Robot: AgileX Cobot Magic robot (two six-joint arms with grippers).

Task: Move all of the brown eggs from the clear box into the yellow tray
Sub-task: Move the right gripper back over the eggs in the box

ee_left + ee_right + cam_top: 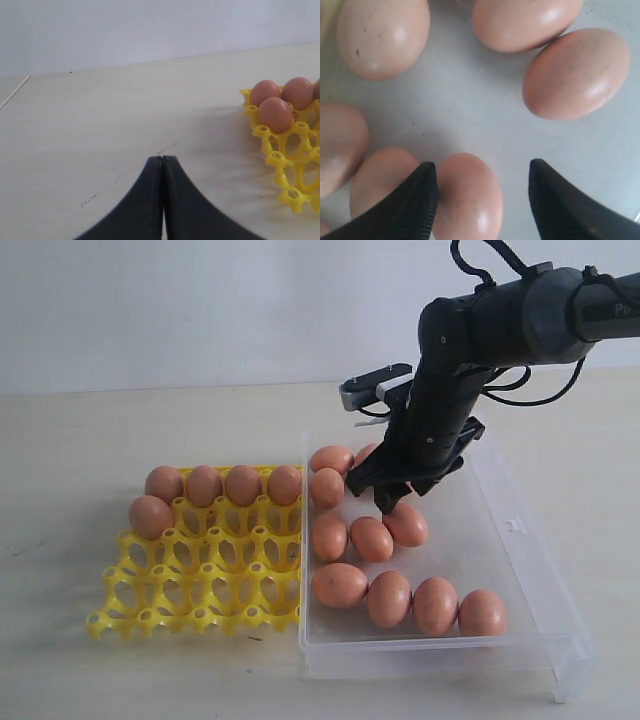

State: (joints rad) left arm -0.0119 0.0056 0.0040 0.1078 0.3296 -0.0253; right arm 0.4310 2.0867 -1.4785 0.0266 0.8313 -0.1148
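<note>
The right claw [481, 172] is spread apart over orange-brown speckled eggs [371, 538] in the clear shallow plastic box [478, 555] (its right side is bare); the left claw [161, 160] is pressed together.

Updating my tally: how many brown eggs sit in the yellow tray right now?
5. Four brown eggs fill the yellow tray's far row; the fifth sits in the next row's left-end cup. No cup is hidden.
</note>
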